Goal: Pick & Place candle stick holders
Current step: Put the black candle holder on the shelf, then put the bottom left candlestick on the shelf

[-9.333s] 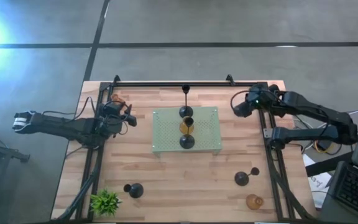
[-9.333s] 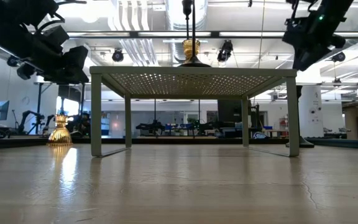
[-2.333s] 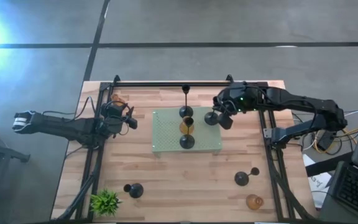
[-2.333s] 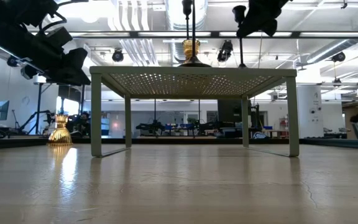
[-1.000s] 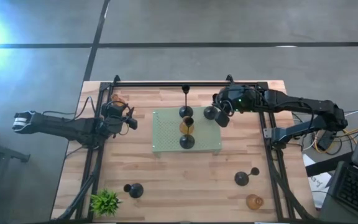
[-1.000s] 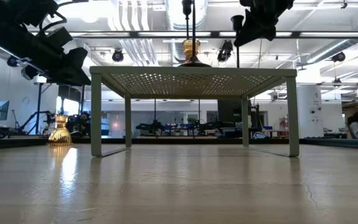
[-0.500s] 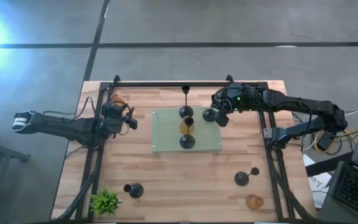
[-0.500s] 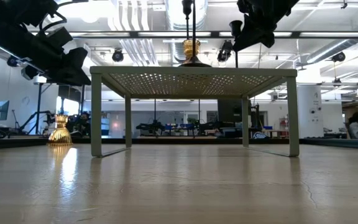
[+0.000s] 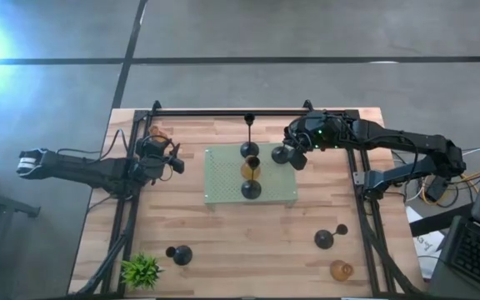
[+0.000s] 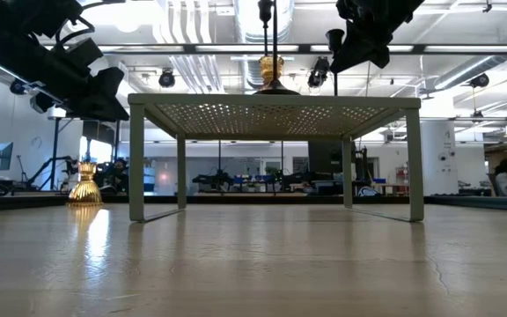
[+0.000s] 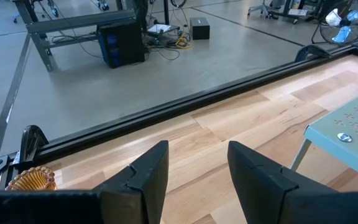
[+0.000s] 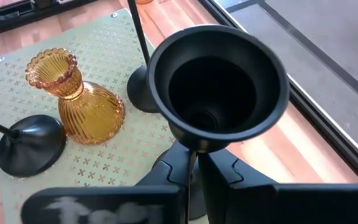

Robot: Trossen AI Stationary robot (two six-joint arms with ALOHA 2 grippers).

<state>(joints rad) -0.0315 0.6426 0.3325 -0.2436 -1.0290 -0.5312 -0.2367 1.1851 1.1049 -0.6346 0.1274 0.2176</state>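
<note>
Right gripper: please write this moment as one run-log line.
right gripper: shut on black holder | position: above green stand, right edge | left gripper: open, idle

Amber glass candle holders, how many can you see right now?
3. One amber ribbed glass holder stands on the pale green perforated stand; one near the high view's lower right table corner; one beside the left arm, partly hidden.

The dark right arm reaches in from the table's right side, its right gripper (image 9: 292,155) closed tight on a thin stem. The dark left arm waits at the left edge, left gripper (image 9: 173,160) fingers parted.
</note>
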